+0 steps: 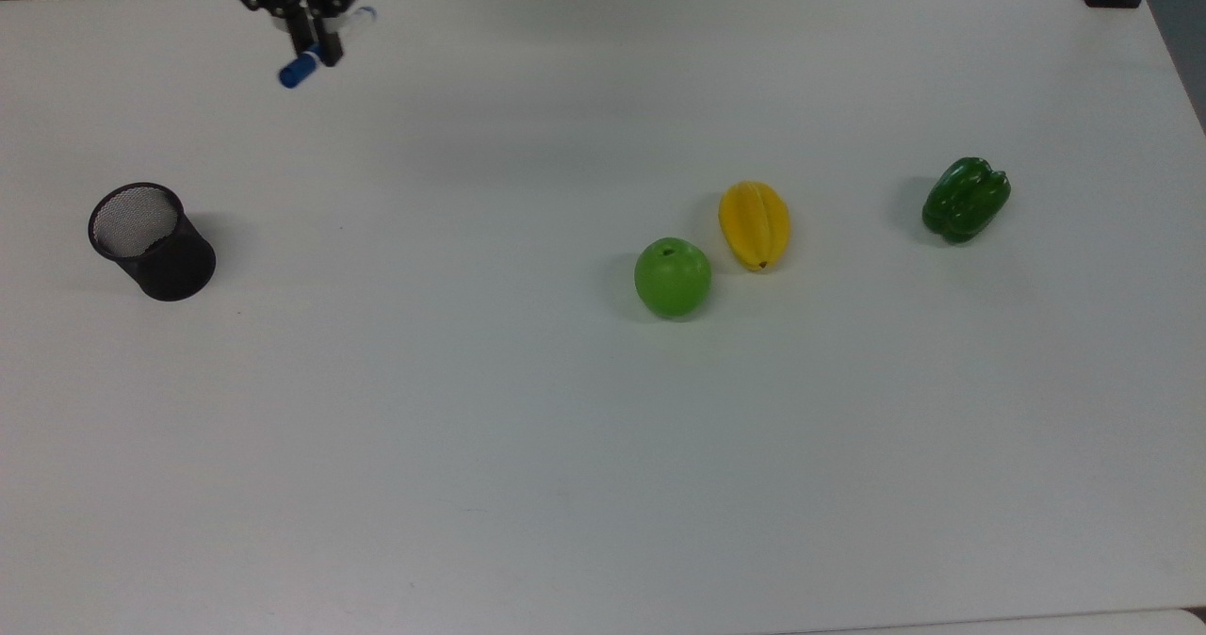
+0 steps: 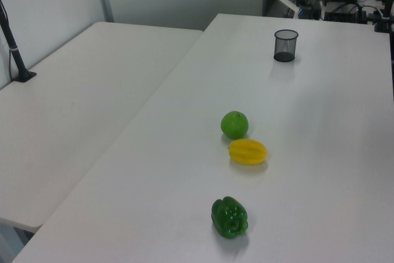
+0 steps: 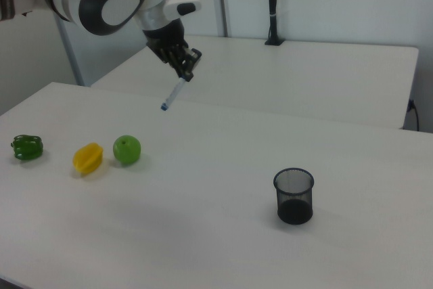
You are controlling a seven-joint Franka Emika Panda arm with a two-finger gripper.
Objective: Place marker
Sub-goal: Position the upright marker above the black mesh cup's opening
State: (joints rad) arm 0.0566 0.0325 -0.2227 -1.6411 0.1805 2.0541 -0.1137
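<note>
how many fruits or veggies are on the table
3, in a row in the top view's right half: green apple, yellow starfruit close beside it, green pepper farther right, apart. None look hidden.

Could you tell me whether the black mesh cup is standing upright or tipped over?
Upright. The black mesh cup stands on its base on the white table with its round rim facing up; the left view shows the same.
</note>
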